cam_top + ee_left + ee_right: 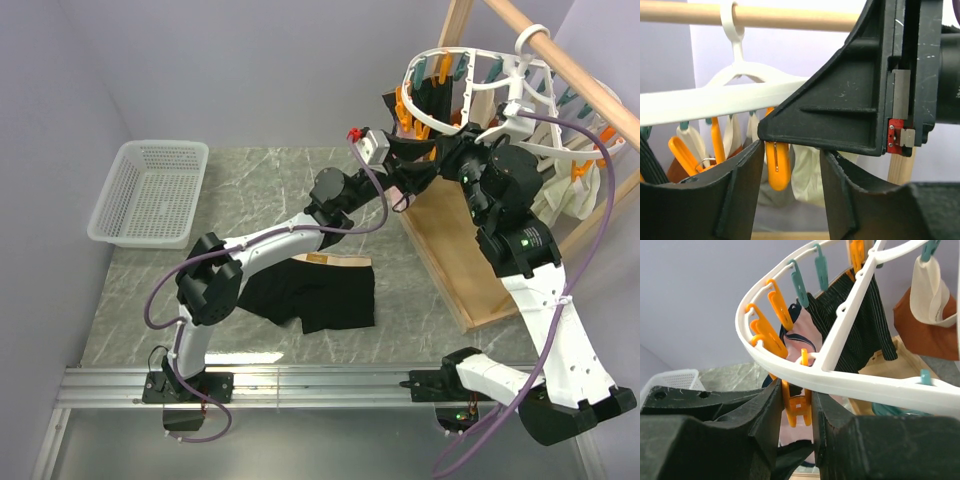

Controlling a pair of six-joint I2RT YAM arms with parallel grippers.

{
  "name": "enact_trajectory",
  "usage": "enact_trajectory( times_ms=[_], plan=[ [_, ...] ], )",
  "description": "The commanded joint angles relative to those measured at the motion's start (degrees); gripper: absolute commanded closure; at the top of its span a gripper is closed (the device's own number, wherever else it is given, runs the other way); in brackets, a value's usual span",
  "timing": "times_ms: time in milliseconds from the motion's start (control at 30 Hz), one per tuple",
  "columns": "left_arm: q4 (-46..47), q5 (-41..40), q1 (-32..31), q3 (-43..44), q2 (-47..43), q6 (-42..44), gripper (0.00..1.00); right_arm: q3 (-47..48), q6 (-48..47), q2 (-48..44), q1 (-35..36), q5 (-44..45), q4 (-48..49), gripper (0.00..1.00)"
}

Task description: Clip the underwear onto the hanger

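The underwear (320,292), black boxer briefs with a tan waistband, lies flat on the table under my left forearm. The hanger (470,60) is a round white rack with orange and teal clips, hooked on a wooden rod (570,70). My right gripper (796,395) reaches up under the hanger's rim (840,380) and is shut on a dangling orange clip (799,407). My left gripper (790,160) is open just beside it, facing the right gripper's body (865,90). The same orange clip (777,167) hangs between its fingers. In the top view both grippers (412,175) (445,142) meet below the hanger.
A white mesh basket (150,190) stands at the back left. A wooden frame (450,250) holds the rod at the right. A black striped garment (860,325), a pink one (800,345), a rust-brown one (925,335) and cream ones (807,172) hang from the clips.
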Motion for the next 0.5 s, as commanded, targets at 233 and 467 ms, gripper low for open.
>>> enact_trajectory(
  times_ms=[233, 467],
  plan=[
    [-1.6, 0.4, -0.4, 9.0, 4.2, 0.0, 0.58, 1.3, 1.4, -1.6, -0.5, -2.7, 0.8, 1.0],
    [-2.1, 0.8, -0.4, 8.8, 4.4, 0.0, 0.75, 1.1, 2.2, -1.8, -0.9, -4.0, 0.7, 1.0]
  ],
)
